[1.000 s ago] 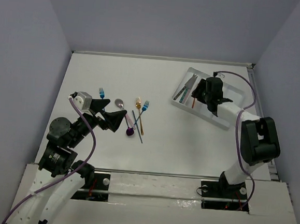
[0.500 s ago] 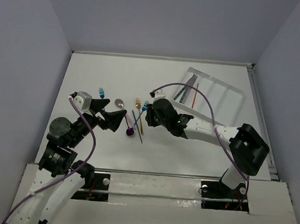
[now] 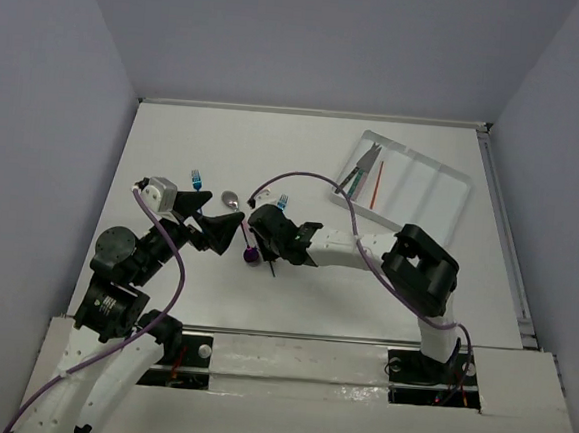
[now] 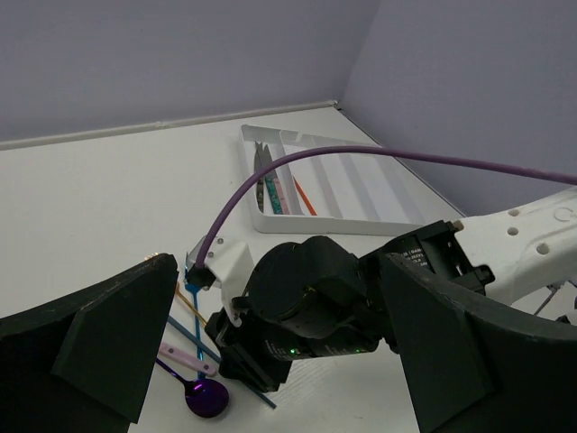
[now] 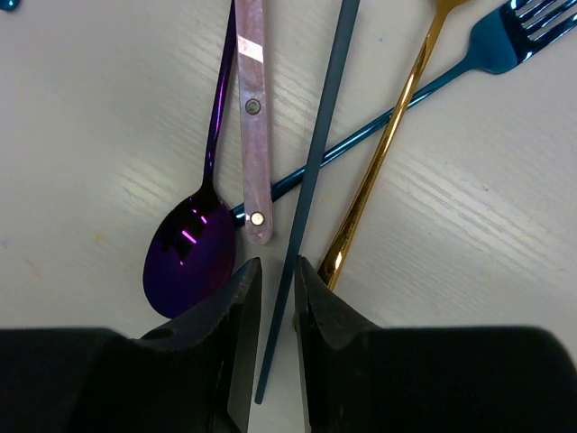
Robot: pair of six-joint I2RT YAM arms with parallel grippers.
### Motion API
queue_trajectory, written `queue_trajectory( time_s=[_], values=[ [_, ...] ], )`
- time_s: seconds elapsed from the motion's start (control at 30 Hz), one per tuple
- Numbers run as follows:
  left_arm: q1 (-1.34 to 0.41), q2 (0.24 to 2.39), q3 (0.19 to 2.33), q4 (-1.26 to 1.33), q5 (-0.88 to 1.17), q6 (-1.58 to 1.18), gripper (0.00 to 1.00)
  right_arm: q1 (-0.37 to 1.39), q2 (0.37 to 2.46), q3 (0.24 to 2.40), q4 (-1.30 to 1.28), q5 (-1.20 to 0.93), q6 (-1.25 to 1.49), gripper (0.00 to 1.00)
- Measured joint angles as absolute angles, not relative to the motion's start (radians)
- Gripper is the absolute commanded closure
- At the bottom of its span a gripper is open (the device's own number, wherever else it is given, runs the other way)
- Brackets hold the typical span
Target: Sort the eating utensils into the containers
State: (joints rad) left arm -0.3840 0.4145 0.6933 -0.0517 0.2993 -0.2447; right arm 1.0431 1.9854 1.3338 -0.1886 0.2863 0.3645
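Observation:
Loose eating utensils lie crossed in a pile at the table's middle: a purple spoon [image 5: 189,257], a pink-handled piece [image 5: 252,117], a gold one [image 5: 379,171], a blue fork [image 5: 505,41] and a thin dark-blue handle [image 5: 320,135]. My right gripper [image 5: 278,266] is down over this pile [image 3: 263,252], its jaws narrowly open on either side of the dark-blue handle, which still lies on the table. My left gripper [image 3: 236,235] hovers wide open just left of the pile, holding nothing. The containers, one white tray [image 3: 441,203], hold a teal and silver pair [image 3: 358,172] and a red piece [image 3: 375,188].
Another blue fork [image 3: 196,179] and a silver spoon [image 3: 231,200] lie apart from the pile, behind my left gripper. The right arm stretches across the table's middle, its purple cable [image 4: 379,155] arching over it. Grey walls close in the table.
My right arm has swung from the tray across to the pile and lowered there. Its jaws have narrowed around the dark-blue handle. The left arm has not moved.

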Motion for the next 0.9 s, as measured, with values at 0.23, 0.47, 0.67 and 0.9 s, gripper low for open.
queue_trajectory(
  time_s=[0.23,0.47,0.67,0.9],
  values=[
    [-0.384,0.413,0.693,-0.052,0.3,-0.245,0.01,1.053,2.024,1.363,-0.22,0.299,0.366,0.74],
    [-0.384,0.408,0.693,-0.052,0.3,-0.245,0.01,1.062,2.051,1.384,-0.233,0.331,0.371,0.85],
    [-0.384,0.407,0.693,-0.052,0.3,-0.245,0.01,1.062,2.054,1.393,-0.242,0.348,0.385,0.96],
    [-0.384,0.407,0.693,-0.052,0.3,-0.245,0.01,1.068,2.025,1.381,-0.254,0.41,0.396,1.0]
  ],
)
